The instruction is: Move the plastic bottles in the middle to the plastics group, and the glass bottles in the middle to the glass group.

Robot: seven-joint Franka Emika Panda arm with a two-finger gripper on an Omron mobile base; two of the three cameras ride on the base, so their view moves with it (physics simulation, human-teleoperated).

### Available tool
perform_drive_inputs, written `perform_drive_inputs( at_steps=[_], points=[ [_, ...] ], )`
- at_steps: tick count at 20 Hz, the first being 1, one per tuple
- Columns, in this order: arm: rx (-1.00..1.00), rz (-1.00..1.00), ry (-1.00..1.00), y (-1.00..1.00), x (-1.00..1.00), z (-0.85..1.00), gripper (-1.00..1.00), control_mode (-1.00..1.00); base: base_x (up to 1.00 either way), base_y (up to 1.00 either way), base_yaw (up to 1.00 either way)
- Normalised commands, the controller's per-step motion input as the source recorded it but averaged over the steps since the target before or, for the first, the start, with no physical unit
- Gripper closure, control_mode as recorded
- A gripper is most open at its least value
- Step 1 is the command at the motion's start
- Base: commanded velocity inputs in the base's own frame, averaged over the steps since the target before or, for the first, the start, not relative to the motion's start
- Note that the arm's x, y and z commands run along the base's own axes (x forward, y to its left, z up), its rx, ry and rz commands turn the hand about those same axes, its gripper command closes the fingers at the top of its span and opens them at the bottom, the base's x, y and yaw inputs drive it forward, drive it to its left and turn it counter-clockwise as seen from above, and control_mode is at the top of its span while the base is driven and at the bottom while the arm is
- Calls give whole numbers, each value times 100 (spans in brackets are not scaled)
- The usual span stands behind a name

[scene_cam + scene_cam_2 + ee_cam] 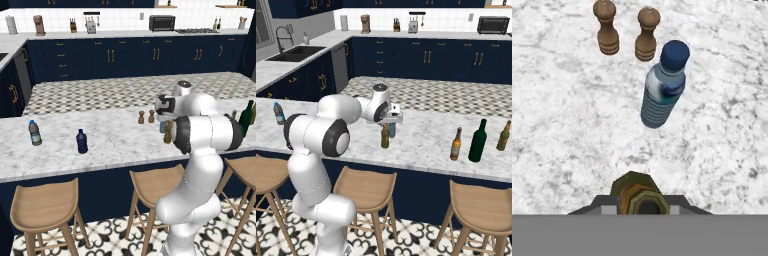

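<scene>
Claw (640, 207) sits directly over the cap of an upright amber bottle (385, 136) on the marble surface (115, 145), apparently closed on its neck. The green wine bottle (477, 141) stands well off to the robot's right, so the carry should run that way.

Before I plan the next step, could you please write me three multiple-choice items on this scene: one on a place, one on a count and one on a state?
1. Where does the pale-blue bottle stand?
A. on the floor
B. close to the wooden shakers
C. on the stove

2. How many wooden shakers are there?
A. two
B. one
C. four

3. How is the amber bottle under the gripper posed?
A. lying flat
B. upside down
C. upright

Answers: 1 B, as the hand view shows it just in front of the shakers; 2 A, as a pair stands side by side; 3 C, as its mouth points up at the hand camera.
</scene>
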Motion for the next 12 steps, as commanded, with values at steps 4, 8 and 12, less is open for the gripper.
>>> perform_drive_inputs(
  at_steps=[4, 8, 12],
  points=[
    [-1, 0, 0, -42, -36, 44, 100, -100, 0, 0, 0],
    [-9, 0, 1, -70, -34, 30, 100, -100, 0, 0, 0],
    [-7, -4, 7, -75, -12, 16, 100, -100, 0, 0, 0]
  ],
)
